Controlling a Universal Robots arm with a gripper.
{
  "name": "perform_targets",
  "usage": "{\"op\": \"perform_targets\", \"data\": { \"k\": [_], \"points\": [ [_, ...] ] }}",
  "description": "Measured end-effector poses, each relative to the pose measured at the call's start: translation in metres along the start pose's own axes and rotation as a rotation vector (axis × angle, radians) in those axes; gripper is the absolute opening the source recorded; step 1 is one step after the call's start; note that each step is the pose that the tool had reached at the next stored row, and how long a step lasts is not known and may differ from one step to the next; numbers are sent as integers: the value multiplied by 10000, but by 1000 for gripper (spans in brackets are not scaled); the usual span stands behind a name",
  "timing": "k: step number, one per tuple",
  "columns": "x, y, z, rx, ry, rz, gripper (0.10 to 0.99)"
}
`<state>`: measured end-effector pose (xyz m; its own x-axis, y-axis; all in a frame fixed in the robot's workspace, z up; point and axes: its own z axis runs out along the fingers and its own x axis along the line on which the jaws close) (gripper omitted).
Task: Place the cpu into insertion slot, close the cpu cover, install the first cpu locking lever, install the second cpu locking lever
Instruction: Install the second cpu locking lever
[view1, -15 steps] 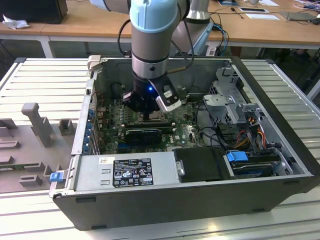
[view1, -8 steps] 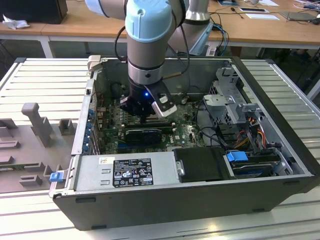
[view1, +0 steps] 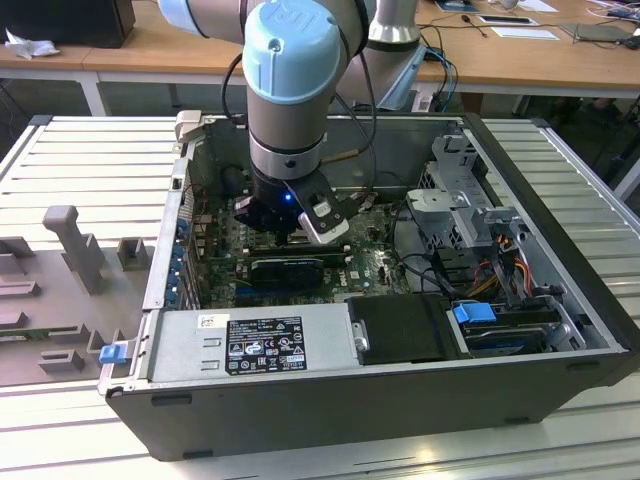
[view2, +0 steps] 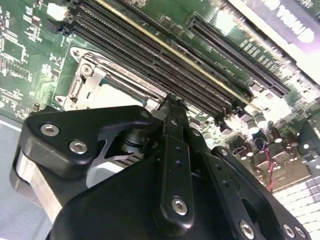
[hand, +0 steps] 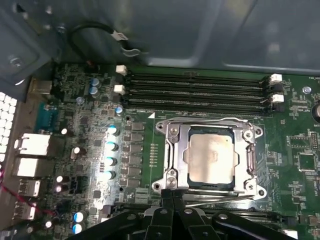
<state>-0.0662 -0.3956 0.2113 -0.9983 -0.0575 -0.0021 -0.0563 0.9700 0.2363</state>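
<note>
The cpu (hand: 210, 159) lies seated in the insertion slot (hand: 170, 155), with the cpu cover (hand: 248, 157) apparently folded down around it. The end effector (hand: 172, 200) hovers at the socket's edge, fingers pressed together and empty. A lever slipping off its hook could spring up. The memory slots (hand: 197, 92) and the computer case wall (view1: 560, 210) leave little room.
</note>
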Motion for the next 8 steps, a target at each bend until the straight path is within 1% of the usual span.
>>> {"op": "perform_targets", "data": {
  "k": [1,3,4,5,7,8],
  "points": [
    [7,-10,-2,-55,5,-30,106],
    [13,-30,-4,-199,4,-62,106],
    [14,-48,-6,-331,-3,-72,106],
    [16,-59,-6,-397,-5,-78,106],
    [34,-81,6,-470,-2,-107,106],
    [39,-89,8,-523,-2,-119,106]
  ]
}}
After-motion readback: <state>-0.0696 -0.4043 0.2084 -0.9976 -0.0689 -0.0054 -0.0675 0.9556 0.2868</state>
